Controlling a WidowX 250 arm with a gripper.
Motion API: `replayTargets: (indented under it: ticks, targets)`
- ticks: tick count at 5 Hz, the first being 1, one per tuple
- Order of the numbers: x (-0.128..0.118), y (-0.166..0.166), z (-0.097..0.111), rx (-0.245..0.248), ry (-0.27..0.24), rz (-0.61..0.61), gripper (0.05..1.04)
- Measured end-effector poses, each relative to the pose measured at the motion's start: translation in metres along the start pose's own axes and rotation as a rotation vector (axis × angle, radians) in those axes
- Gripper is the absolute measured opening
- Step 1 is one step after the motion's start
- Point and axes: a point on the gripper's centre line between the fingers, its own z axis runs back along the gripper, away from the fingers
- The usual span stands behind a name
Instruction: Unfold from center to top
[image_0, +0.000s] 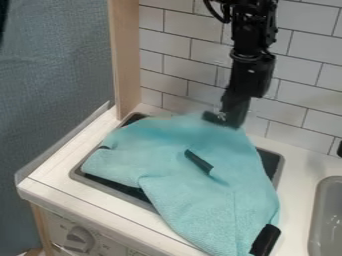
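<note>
Slanted downward view from above, facing the tiled wall (184, 40)

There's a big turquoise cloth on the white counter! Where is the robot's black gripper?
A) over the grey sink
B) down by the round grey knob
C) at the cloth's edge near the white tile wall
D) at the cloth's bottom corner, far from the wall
C, because the black gripper hangs down at the top edge of the turquoise cloth, right by the white tile wall.
</note>
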Motion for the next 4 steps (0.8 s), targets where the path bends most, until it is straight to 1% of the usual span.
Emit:
replayTargets:
  ticks: [1, 2, 3, 4]
  targets:
    - [0.004, 0.01, -0.01, 0.092, 0.031, -0.021, 0.049]
    - [0.002, 0.013, -0.032, 0.144, 0.043, -0.046, 0.049]
    - [0.005, 0.014, -0.046, 0.13, 0.031, -0.062, 0.049]
    - [0.007, 0.021, -0.055, 0.12, 0.018, -0.079, 0.07]
